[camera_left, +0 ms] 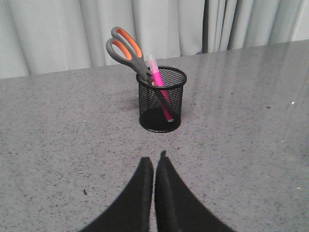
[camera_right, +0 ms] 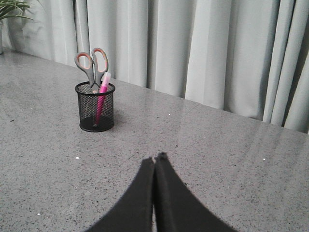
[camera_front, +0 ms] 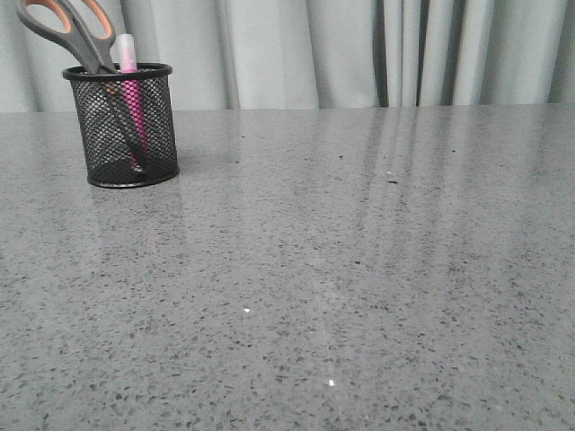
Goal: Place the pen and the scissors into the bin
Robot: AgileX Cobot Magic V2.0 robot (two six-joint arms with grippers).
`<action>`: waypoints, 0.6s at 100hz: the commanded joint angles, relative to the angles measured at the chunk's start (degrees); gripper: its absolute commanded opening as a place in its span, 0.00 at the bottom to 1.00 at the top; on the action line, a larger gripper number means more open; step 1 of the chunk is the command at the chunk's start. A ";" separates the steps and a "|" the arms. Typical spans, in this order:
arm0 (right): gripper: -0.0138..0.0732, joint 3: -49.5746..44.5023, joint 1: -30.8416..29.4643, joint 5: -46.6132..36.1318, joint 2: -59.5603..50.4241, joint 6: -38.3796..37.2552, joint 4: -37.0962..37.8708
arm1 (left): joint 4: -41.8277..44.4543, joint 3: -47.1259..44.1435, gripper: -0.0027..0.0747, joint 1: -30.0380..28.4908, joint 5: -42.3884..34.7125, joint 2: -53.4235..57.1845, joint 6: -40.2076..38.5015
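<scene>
The black mesh bin [camera_front: 124, 126] stands at the far left of the grey table. The pink pen [camera_front: 130, 85] and the grey scissors [camera_front: 76, 27] with orange-lined loops stand inside it, handles up. The left wrist view shows the bin [camera_left: 161, 99], the scissors [camera_left: 126, 48] and the pen [camera_left: 157, 79] ahead of my left gripper [camera_left: 154, 162], which is shut and empty, back from the bin. The right wrist view shows the bin [camera_right: 95, 107], the scissors [camera_right: 91, 65] and the pen [camera_right: 103, 89] far off from my right gripper [camera_right: 155, 158], also shut and empty.
Grey curtains [camera_front: 359, 49] hang behind the table's far edge. A green plant [camera_right: 9, 9] shows at the corner of the right wrist view. Neither arm shows in the front view.
</scene>
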State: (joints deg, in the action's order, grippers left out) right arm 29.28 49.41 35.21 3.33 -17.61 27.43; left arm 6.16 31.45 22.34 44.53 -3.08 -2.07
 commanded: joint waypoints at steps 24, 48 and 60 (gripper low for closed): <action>0.09 1.28 -0.34 -3.84 0.98 0.10 1.52 | 1.86 -24.36 0.01 -10.19 -40.54 1.61 2.07; 0.09 1.28 -0.34 -3.84 0.98 0.10 1.52 | -11.81 -34.20 0.01 -19.24 -43.18 1.61 2.39; 0.09 1.28 -0.34 -3.84 0.98 0.10 1.52 | -11.39 -34.05 0.01 -19.48 -34.01 2.18 6.92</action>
State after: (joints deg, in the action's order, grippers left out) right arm 29.28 49.41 35.21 3.33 -17.61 27.43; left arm -4.02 -0.10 3.20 9.93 -0.80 1.93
